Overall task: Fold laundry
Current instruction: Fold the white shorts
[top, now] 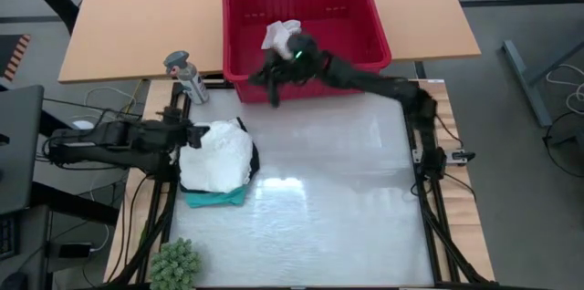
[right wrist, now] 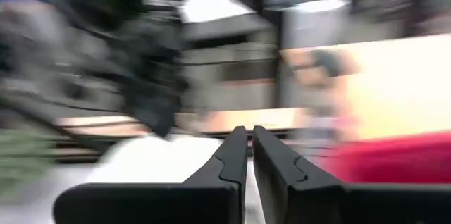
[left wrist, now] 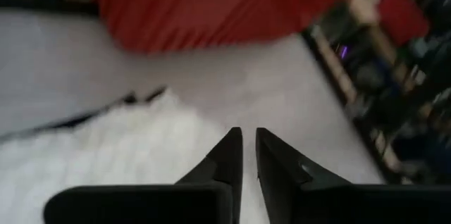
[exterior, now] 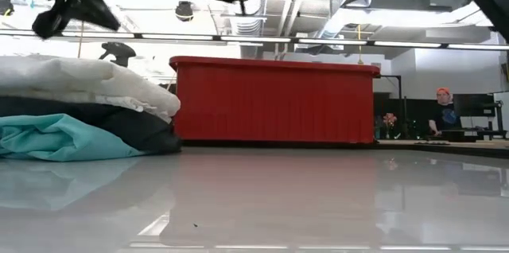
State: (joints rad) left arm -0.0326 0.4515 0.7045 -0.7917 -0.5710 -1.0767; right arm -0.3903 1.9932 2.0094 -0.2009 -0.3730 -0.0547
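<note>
Folded pile of laundry (top: 216, 155) near the table's left edge: white garment (top: 215, 151) on top, black one (exterior: 119, 126) under it, teal one (top: 215, 198) lowest. One more white piece (top: 280, 34) inside the red basket (top: 356, 9) at the far edge. Left gripper (top: 193, 133) over the pile's left side, fingers (left wrist: 227, 157) almost pressed together, holding nothing. Right gripper (top: 273, 86) at the basket's near rim, fingers (right wrist: 236, 155) parted by a slit, empty.
</note>
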